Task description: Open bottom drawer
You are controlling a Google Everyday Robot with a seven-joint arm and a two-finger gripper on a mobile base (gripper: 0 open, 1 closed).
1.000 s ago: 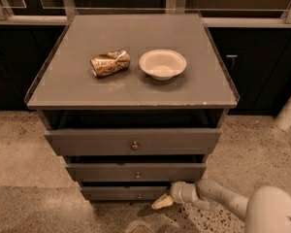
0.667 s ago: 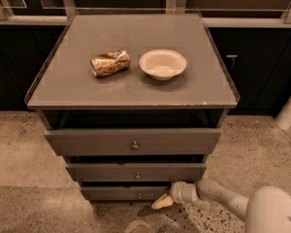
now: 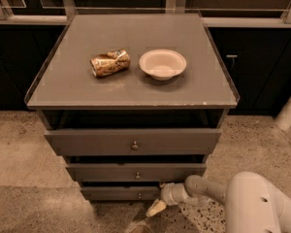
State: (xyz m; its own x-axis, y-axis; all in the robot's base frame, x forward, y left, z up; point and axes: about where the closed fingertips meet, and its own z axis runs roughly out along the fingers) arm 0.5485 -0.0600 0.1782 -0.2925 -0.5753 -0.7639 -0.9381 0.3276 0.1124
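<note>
The grey cabinet has three drawers. The bottom drawer (image 3: 117, 193) is the lowest, narrowest front, with a tiny round metal knob (image 3: 139, 195) at its centre. My gripper (image 3: 155, 208) is low near the floor, just right of and below that knob, at the drawer's right end. The white arm (image 3: 208, 189) reaches in from the lower right. The middle drawer (image 3: 136, 172) and the top drawer (image 3: 133, 141) sit above, each with a centre knob.
On the cabinet top (image 3: 77, 89) lie a crushed can (image 3: 109, 63) and a white bowl (image 3: 162, 64). Dark cupboards stand behind. A white post (image 3: 289, 109) stands at the right. The floor is speckled stone.
</note>
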